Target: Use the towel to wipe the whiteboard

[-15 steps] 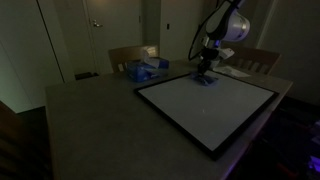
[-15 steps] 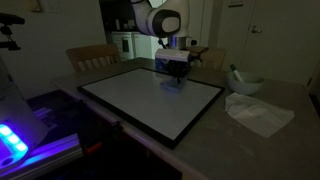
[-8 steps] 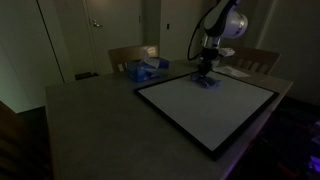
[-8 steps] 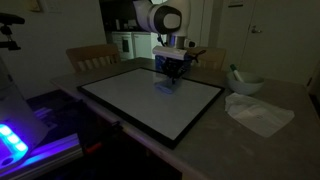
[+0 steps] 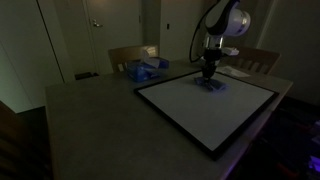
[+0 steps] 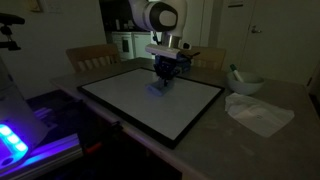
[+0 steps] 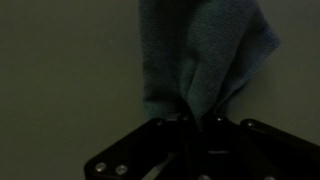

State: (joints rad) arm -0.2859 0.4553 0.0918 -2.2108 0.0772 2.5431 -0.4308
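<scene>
Towel, 1 blue-purple piece, is being pinched at its bunched end by the clamped pincer, draping onto the whiteboard, likely for wiping contact.

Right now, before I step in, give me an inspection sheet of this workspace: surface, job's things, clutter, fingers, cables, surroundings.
Surface: grey table in dim light; the whiteboard lies flat on it.
Job's things: whiteboard, white face, black frame; towel hangs down onto the board's far part.
Clutter: blue-and-white heap beyond the board; white sheet and bowl beside it.
Fingers: fingers shut on the towel, pointing down at the board.
Cables: dark loop beside the arm, likely its cable.
Surroundings: chairs, door, purple-lit device.
</scene>
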